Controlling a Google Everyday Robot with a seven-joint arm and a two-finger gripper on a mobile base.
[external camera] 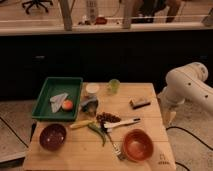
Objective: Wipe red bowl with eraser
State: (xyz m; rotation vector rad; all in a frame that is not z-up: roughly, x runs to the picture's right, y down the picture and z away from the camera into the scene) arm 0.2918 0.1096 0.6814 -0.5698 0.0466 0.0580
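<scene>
I see the gripper hanging just off the right edge of the table, jaws wide, holding nothing. The eraser lies near that edge, and the red bowl sits by the front right corner.

No text can be read on the table or on the hand beside it.

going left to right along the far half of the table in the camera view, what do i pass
green tray → white round dish → green cup → eraser → gripper, fingers open, hanging just off the right edge of the table
</scene>
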